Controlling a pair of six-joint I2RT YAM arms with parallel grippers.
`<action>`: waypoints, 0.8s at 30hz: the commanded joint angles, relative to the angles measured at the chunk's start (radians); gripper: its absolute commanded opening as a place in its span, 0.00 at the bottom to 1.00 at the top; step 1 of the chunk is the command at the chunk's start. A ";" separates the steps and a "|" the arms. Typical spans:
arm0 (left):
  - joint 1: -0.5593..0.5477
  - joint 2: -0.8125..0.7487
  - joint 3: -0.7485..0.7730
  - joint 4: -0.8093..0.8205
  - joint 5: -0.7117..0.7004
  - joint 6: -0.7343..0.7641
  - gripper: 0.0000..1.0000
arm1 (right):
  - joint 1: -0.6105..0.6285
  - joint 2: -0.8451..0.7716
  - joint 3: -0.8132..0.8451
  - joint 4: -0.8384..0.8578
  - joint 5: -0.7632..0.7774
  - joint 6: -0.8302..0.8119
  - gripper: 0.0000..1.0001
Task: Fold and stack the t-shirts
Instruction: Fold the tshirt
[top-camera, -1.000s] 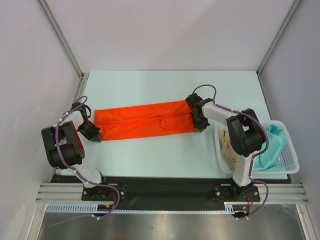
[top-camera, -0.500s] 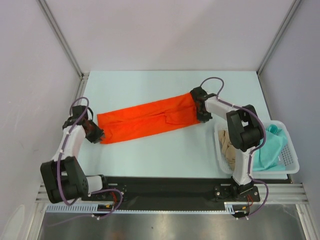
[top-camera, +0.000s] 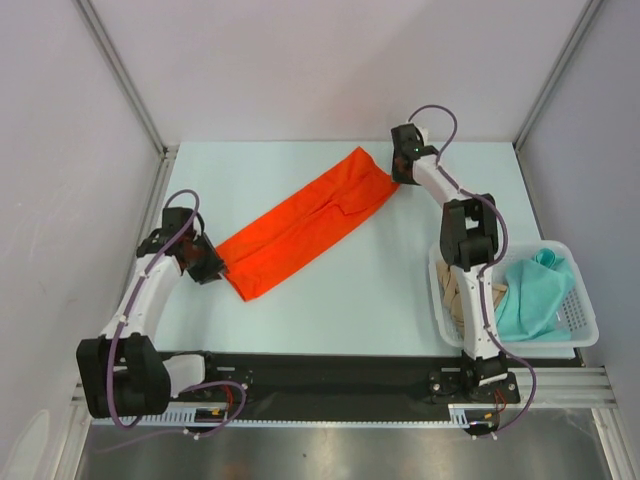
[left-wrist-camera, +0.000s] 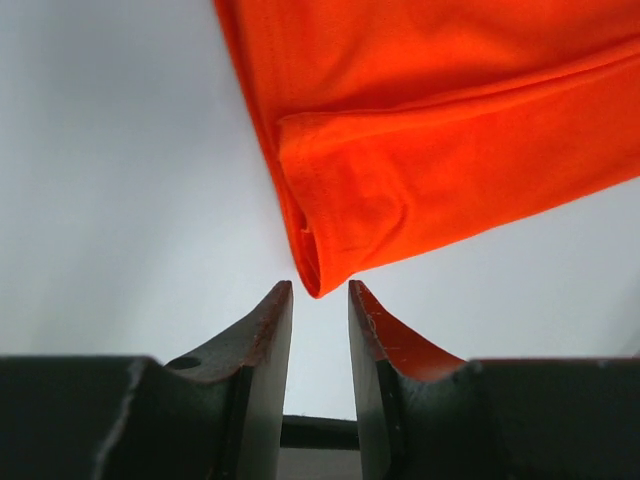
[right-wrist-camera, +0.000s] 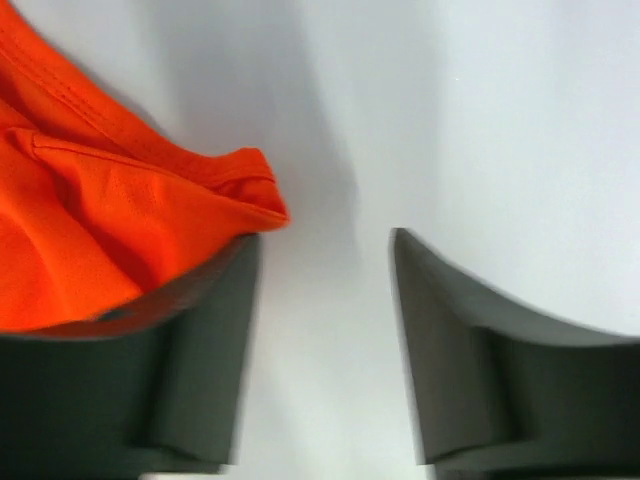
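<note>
Basket: a white mesh basket sits at the table's near right corner, just beside my right arm's base.
In the basket: the teal-green shirt lies bunched on its right side. The beige shirt is on its left, partly hidden behind my right arm.
In the way: nothing lies between either gripper and the cloth.
Orange shirt: folded into a long band and lying flat, slanting from near left to far right across the table's middle.
Left gripper: jaws a narrow way apart and holding nothing. The band's near corner lies just ahead of the tips, not between them.
Right gripper: jaws wide apart with bare table between them. The band's far corner drapes against one finger, unclamped.
Arms: my left gripper is at the band's near end and my right gripper at its far end.
Surface: a pale, smooth table.
Room: plain light walls with metal frame posts, and a black rail at the near edge.
</note>
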 joint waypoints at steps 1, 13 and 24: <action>-0.009 -0.006 0.019 0.060 0.086 0.039 0.35 | -0.004 -0.024 0.139 -0.228 0.023 0.018 0.65; -0.010 0.173 0.215 0.086 0.100 0.158 0.50 | -0.001 -0.532 -0.617 0.269 -0.536 0.392 0.71; -0.015 0.028 0.047 0.134 0.182 0.107 0.48 | -0.007 -0.363 -0.743 0.677 -0.467 0.617 0.41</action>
